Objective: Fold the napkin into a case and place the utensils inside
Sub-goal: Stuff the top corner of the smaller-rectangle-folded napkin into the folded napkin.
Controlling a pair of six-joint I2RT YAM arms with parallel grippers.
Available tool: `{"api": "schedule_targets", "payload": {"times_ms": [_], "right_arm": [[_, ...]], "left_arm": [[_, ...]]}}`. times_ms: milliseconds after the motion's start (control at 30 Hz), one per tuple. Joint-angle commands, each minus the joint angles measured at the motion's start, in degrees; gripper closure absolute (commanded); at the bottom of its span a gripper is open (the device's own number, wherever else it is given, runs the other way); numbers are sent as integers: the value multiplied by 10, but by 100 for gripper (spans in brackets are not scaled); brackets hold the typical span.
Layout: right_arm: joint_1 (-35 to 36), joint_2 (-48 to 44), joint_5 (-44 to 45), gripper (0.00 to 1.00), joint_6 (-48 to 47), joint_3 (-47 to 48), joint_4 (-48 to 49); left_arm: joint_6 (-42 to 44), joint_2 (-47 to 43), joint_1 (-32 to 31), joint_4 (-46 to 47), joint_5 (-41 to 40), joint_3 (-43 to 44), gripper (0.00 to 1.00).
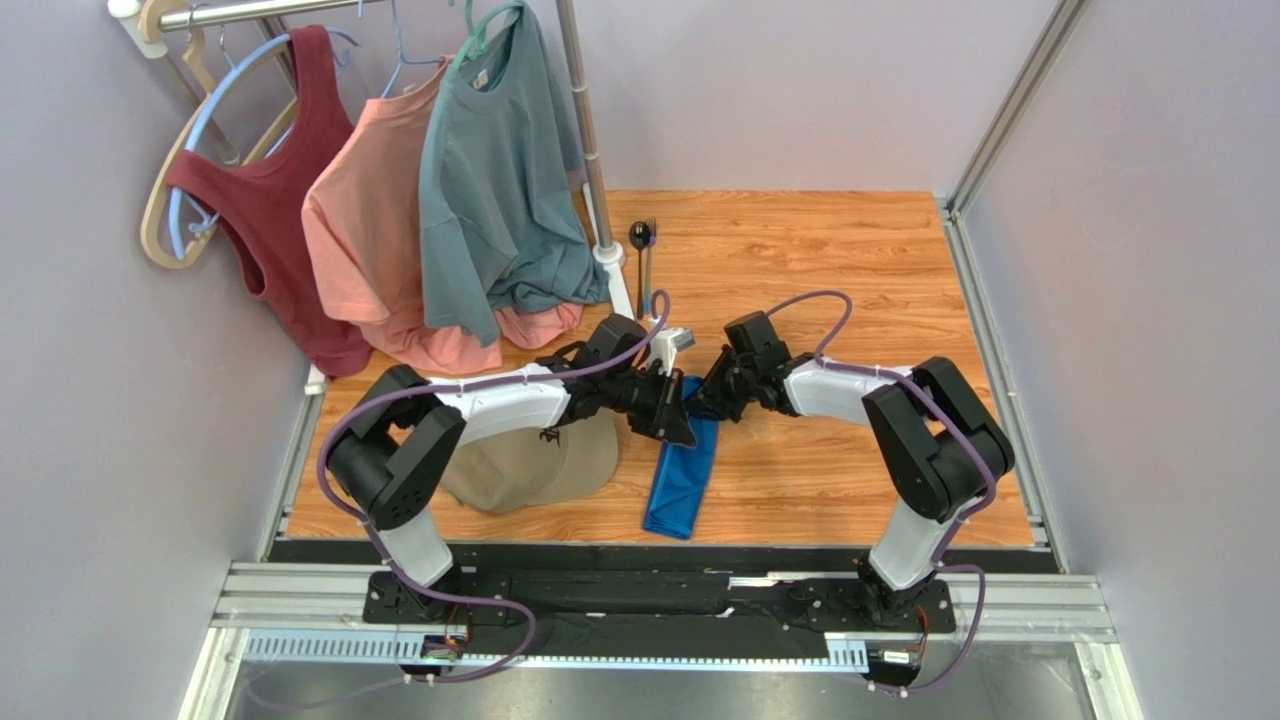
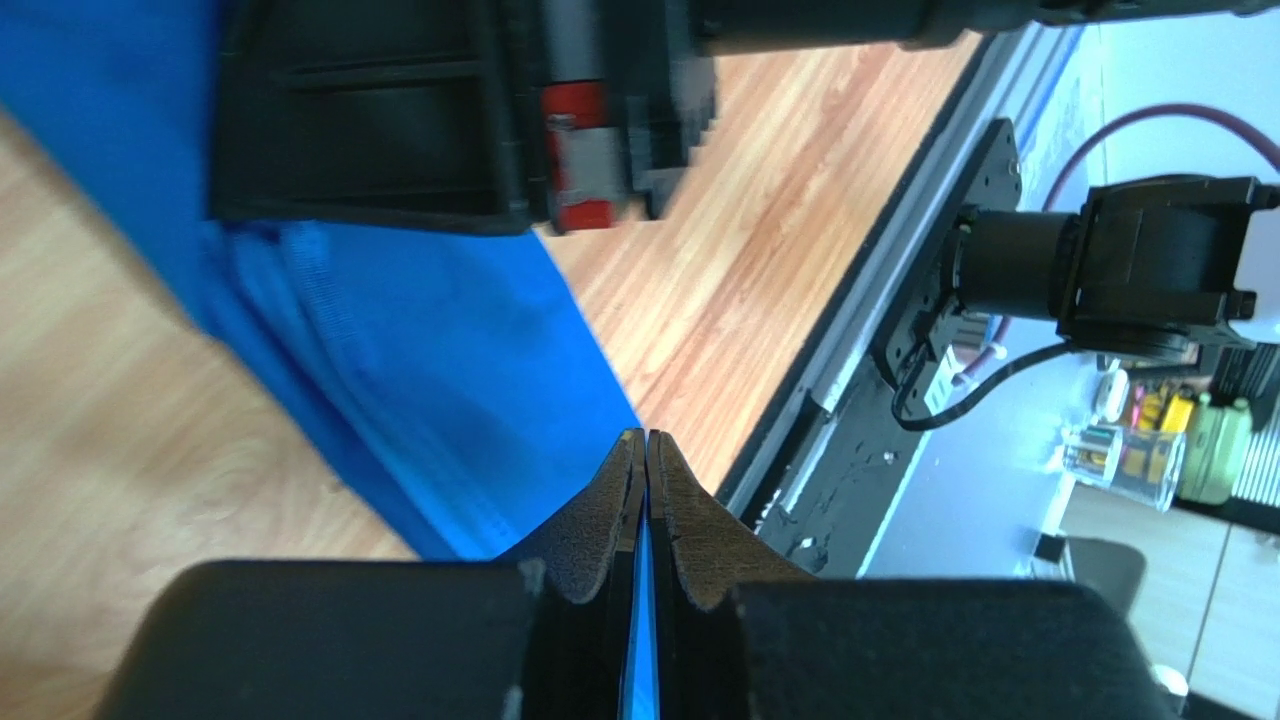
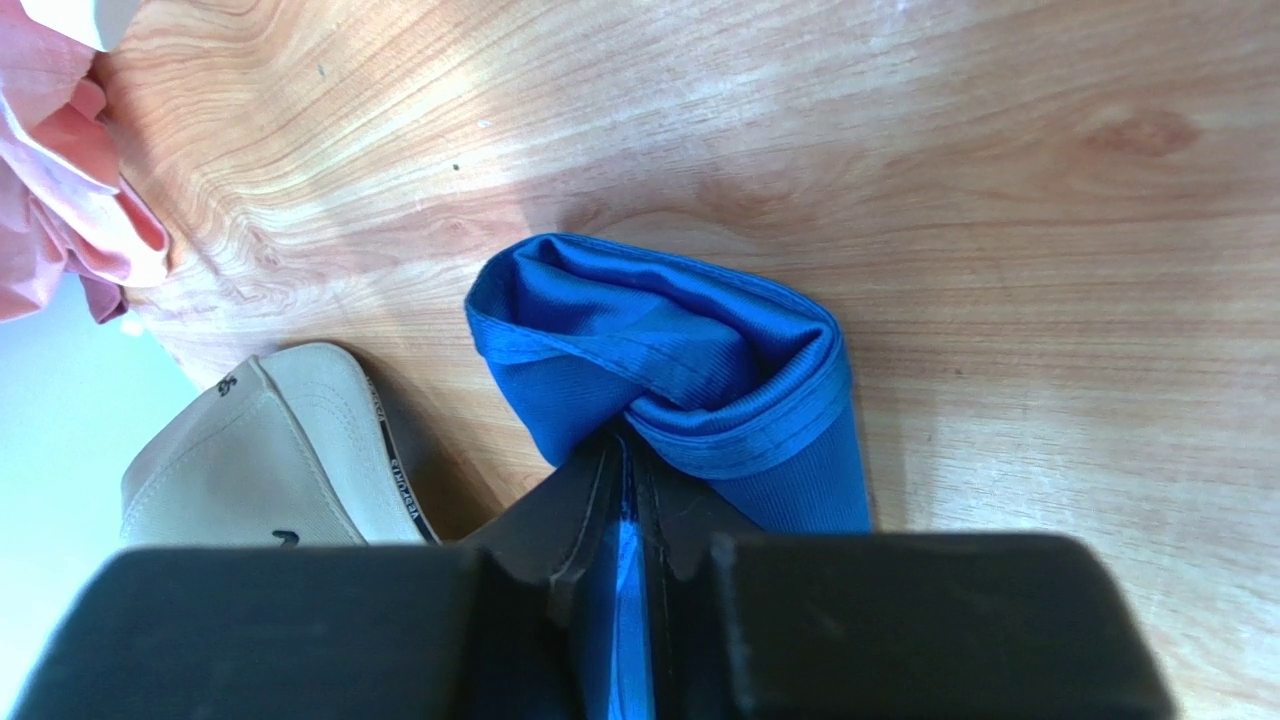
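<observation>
Mounting rail [image 1: 661,593], near edge: 2 arms bolted on, both reaching in, tips meeting nose to nose at mid-table.

L gripper [image 1: 688,423] [image 2: 645,444]: fingers pressed tog., nothing pinched betw. them.

R gripper [image 1: 715,399] [image 3: 624,450]: nipped tight on a cloth edge.

Napkin [image 1: 679,488] [image 3: 676,360] x1: royal blue, folded to a narrow long strip. Far end gripped by R pincer only, folds gaping in a loop in R wrist view. Near end flat on wood close to table's near edge, just R of cap.

Utensils [image 1: 645,267]: dark, slender, at far side by rack post foot, well apart from napkin. Black spoon bowl shows; exact count can't be told.

Table [image 1: 857,270]: orange-brown planks, metal rails L and R. Bare wood runs from strip to R rail and far wall.

Cap [image 1: 526,468] x1: tan, under L arm.

Rack [image 1: 579,120], far L: 3 hung garments, namely maroon tank [image 1: 286,180], pink tee [image 1: 376,225], grey-teal tee [image 1: 489,165].

Walls: pale grey, 3 sides.
</observation>
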Motion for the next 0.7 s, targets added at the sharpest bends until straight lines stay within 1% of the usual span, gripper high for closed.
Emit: {"api": "schedule_targets", "payload": {"times_ms": [0, 67, 133, 167, 267, 333, 367, 400, 467, 500, 567, 600, 667], "right_arm": [[-1, 12, 24, 86, -20, 5, -33], [-1, 8, 23, 84, -20, 5, -34], [-1, 8, 16, 83, -20, 7, -34], [-1, 8, 15, 83, -20, 8, -35], [-1, 3, 12, 77, -26, 9, -40], [-1, -3, 9, 70, -36, 14, -46], [-2, -6, 7, 67, -40, 15, -48], [-1, -6, 3, 62, -50, 16, -48], [-3, -5, -14, 59, -62, 27, -56], [-3, -4, -23, 54, -68, 29, -56], [-5, -11, -41, 50, -83, 33, -61], [-4, -18, -45, 44, -91, 32, -63], [-8, -32, -48, 39, -108, 32, -71]], "left_arm": [[4, 19, -9, 9, -22, 28, 91], [16, 43, -9, -29, -54, 31, 91], [20, 78, -7, -62, -87, 44, 93], [17, 84, -7, -52, -87, 33, 93], [-2, 89, -5, -22, -105, 6, 95], [-9, 80, -4, -6, -124, -10, 96], [-15, 76, -3, 1, -127, -27, 97], [-17, 68, -3, 4, -131, -36, 98], [-30, 64, -3, 35, -136, -59, 100], [-32, 65, -3, 41, -137, -65, 100], [-41, 65, -2, 44, -141, -72, 100], [-44, 66, -2, 45, -143, -73, 100], [-51, 68, -2, 46, -145, -77, 100]]}}
